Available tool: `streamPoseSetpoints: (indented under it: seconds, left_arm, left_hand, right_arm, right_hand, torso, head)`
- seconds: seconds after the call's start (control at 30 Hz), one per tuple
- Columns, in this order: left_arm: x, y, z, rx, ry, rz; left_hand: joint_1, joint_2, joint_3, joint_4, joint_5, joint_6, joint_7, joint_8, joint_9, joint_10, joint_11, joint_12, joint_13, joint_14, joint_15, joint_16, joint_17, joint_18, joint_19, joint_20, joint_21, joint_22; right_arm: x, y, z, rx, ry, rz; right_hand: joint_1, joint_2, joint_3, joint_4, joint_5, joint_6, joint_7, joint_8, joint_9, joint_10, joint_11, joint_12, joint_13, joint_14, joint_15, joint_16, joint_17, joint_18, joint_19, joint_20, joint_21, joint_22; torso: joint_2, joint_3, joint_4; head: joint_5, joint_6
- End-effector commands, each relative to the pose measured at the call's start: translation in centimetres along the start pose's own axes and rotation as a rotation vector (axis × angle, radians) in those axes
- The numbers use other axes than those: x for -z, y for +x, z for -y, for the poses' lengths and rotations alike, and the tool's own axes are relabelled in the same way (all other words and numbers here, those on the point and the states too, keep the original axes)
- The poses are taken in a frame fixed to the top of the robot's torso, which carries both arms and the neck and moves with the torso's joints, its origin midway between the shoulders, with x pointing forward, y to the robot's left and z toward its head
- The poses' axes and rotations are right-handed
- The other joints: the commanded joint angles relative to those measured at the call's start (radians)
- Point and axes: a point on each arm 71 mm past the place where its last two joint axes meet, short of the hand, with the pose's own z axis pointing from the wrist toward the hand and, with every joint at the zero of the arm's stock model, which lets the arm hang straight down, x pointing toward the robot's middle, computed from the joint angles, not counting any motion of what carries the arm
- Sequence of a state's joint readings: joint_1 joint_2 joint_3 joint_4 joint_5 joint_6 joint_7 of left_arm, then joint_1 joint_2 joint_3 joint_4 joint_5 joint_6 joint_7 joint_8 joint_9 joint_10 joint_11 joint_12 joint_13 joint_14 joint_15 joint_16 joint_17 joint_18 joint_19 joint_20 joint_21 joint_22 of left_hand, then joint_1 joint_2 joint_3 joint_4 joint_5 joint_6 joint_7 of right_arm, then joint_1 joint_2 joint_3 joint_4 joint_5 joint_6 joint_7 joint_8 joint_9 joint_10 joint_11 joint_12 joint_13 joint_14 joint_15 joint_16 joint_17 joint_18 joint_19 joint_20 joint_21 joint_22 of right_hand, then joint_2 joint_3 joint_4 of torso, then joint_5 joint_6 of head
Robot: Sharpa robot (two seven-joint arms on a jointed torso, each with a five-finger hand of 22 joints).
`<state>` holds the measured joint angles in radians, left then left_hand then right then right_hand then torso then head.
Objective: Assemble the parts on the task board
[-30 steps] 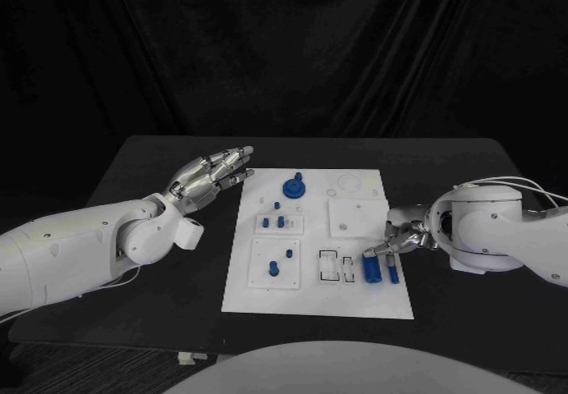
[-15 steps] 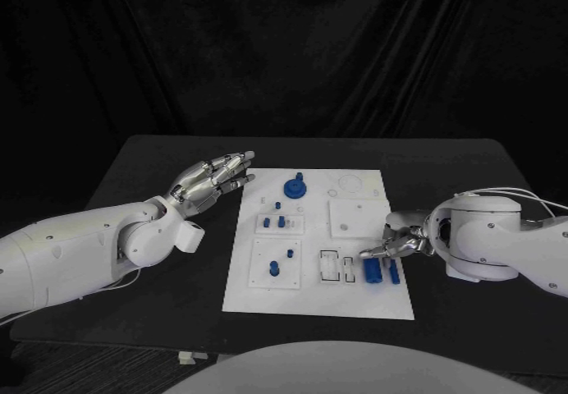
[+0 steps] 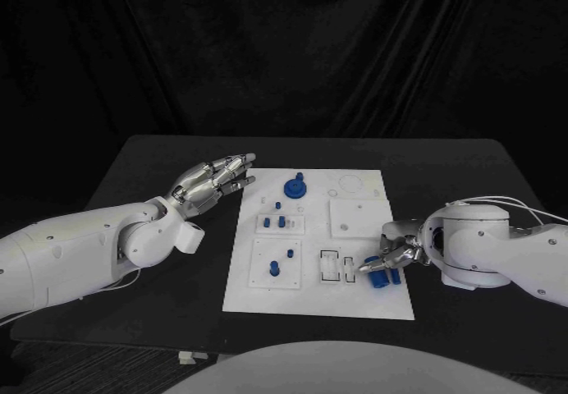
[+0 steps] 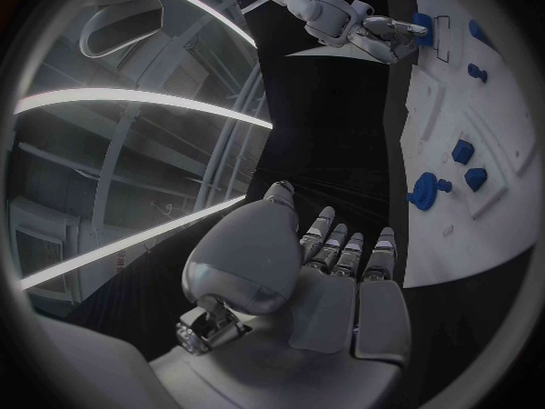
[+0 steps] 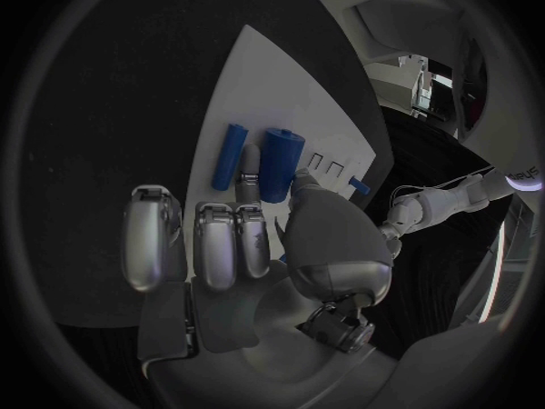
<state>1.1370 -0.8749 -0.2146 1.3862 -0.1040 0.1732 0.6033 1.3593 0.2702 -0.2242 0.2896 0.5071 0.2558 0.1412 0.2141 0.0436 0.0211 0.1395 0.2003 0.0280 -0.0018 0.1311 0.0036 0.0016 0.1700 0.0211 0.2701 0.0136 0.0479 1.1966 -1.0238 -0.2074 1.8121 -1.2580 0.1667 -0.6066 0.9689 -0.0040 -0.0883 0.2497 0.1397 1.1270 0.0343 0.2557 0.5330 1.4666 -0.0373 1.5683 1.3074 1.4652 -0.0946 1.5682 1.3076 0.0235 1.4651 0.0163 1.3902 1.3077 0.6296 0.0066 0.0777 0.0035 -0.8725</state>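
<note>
1. Because the right hand [image 3: 396,254] reaches down over the two loose blue cylinders [image 3: 380,273] at the near right edge of the task board [image 3: 318,304], fingertips at the thicker one, a sideways nudge could roll either off onto the bench [image 3: 166,156]; whether it grips one yet I cannot tell.
2. Just left of those cylinders sit small empty slots [image 3: 335,267]; a tilted part would likely jam there.
3. Farther across the task board, seated blue parts [image 3: 275,222] stand; a careless sweep risks knocking them.
4. Beyond the board's far left corner, the left hand [image 3: 213,180] hovers, fingers extended and empty.
5. The bench is matte black; dark curtains [image 3: 284,66] hang behind.
</note>
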Motion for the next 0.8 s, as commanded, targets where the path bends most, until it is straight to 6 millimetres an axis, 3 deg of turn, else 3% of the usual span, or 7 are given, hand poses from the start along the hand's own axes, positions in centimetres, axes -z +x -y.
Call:
streamPoseSetpoints:
  seconds: [0.03, 0.13, 0.2, 0.23, 0.33, 0.43, 0.8]
  left_arm:
    - [0.0, 0.2, -0.1, 0.013, 0.004, -0.018]
    - [0.0, 0.2, -0.1, 0.013, 0.003, -0.017]
    - [0.1, 0.1, -0.1, 0.013, 0.002, -0.017]
    - [0.1, 0.1, -0.1, 0.012, 0.002, -0.016]
    - [0.1, 0.0, -0.1, 0.012, 0.001, -0.015]
    - [0.1, 0.0, -0.1, 0.012, 0.001, -0.015]
    - [0.1, 0.0, -0.1, 0.013, -0.002, -0.017]
  left_hand:
    - [0.005, 0.008, 0.005, 0.000, -0.003, 0.004, 0.009, 0.000, 0.001, 0.001, 0.006, 0.003, 0.001, 0.002, 0.008, -0.003, -0.002, 0.011, 0.001, 0.005, 0.005, 0.001]
    - [0.005, 0.008, 0.005, 0.000, -0.003, 0.004, 0.009, 0.000, 0.001, 0.001, 0.006, 0.003, 0.001, 0.002, 0.008, -0.003, -0.002, 0.011, 0.001, 0.005, 0.005, 0.001]
    - [0.005, 0.008, 0.005, 0.000, -0.003, 0.004, 0.009, 0.000, 0.001, 0.001, 0.006, 0.003, 0.001, 0.002, 0.008, -0.003, -0.002, 0.011, 0.001, 0.005, 0.005, 0.001]
    - [0.005, 0.007, 0.005, 0.000, -0.003, 0.004, 0.008, -0.001, 0.001, 0.002, 0.007, 0.007, 0.002, 0.002, 0.010, -0.003, -0.001, 0.011, 0.002, 0.006, 0.006, 0.002]
    - [0.005, 0.007, 0.005, 0.000, -0.003, 0.004, 0.008, -0.001, 0.001, 0.002, 0.007, 0.007, 0.002, 0.002, 0.010, -0.003, -0.001, 0.011, 0.002, 0.006, 0.006, 0.002]
    - [0.006, 0.007, 0.005, 0.000, -0.003, 0.004, 0.009, -0.001, 0.001, 0.002, 0.008, 0.007, 0.002, 0.002, 0.010, -0.002, -0.001, 0.011, 0.002, 0.007, 0.006, 0.002]
    - [0.007, 0.007, 0.006, -0.001, -0.001, 0.005, 0.010, -0.001, 0.001, 0.003, 0.010, 0.010, 0.002, 0.003, 0.012, 0.001, 0.000, 0.011, 0.002, 0.008, 0.006, 0.003]
  right_arm:
    - [-0.2, 0.2, 0.0, -0.012, 0.012, 0.010]
    - [-0.3, 0.2, -0.2, -0.037, -0.005, 0.025]
    - [-0.4, 0.2, -0.3, -0.067, -0.020, 0.031]
    - [-0.4, 0.2, -0.4, -0.097, -0.033, 0.035]
    - [-0.4, 0.2, -0.6, -0.155, -0.058, 0.038]
    - [-0.3, 0.2, -0.7, -0.230, -0.083, 0.033]
    - [1.2, -1.2, -1.1, -0.525, -0.147, 0.024]
  right_hand:
    - [0.049, 0.000, 0.012, -0.031, 0.071, -0.017, -0.001, 0.016, 0.025, 0.104, 0.001, 0.002, 0.263, 0.106, 0.001, 0.003, 0.263, 0.021, 0.025, 0.003, -0.006, 0.204]
    - [0.150, 0.007, 0.054, -0.104, 0.271, -0.051, -0.007, 0.041, 0.073, 0.104, -0.004, 0.002, 0.263, 0.104, -0.005, 0.000, 0.258, 0.022, 0.023, -0.002, -0.013, 0.203]
    - [0.173, 0.009, 0.070, -0.124, 0.320, -0.064, -0.008, 0.048, 0.089, 0.104, -0.006, 0.002, 0.263, 0.104, -0.005, -0.001, 0.256, 0.024, 0.021, -0.003, -0.020, 0.201]
    - [0.211, 0.009, 0.098, -0.156, 0.401, -0.075, -0.011, 0.056, 0.104, 0.104, -0.009, 0.002, 0.263, 0.103, -0.008, -0.002, 0.254, 0.027, 0.015, -0.006, -0.035, 0.196]
    - [0.245, 0.007, 0.140, -0.194, 0.508, -0.082, -0.013, 0.070, 0.123, 0.104, -0.014, 0.002, 0.263, 0.103, -0.011, -0.003, 0.253, 0.029, 0.013, -0.011, -0.041, 0.194]
    - [0.231, -0.004, 0.199, -0.220, 0.601, -0.094, -0.016, 0.092, 0.154, 0.104, -0.014, 0.002, 0.263, 0.102, -0.013, -0.005, 0.249, 0.029, 0.012, -0.011, -0.048, 0.193]
    - [0.148, -0.014, 0.307, -0.248, 0.651, -0.110, -0.017, 0.136, 0.208, 0.104, -0.015, 0.002, 0.263, 0.099, -0.014, -0.013, 0.233, 0.036, 0.003, -0.012, -0.081, 0.184]
  torso:
    - [0.000, 0.0001, 0.0002]
    - [0.000, 0.0000, 0.0001]
    - [0.000, 0.0001, 0.0001]
    - [0.000, 0.0000, 0.0005]
    - [0.000, 0.0001, 0.0000]
    - [0.000, 0.0000, 0.0002]
    - [0.000, 0.0000, 0.0002]
  head:
    - [0.000, 0.000]
    - [0.003, 0.000]
    - [0.005, 0.000]
    - [0.005, 0.000]
    - [0.007, 0.000]
    - [0.008, 0.000]
    - [0.006, 0.000]
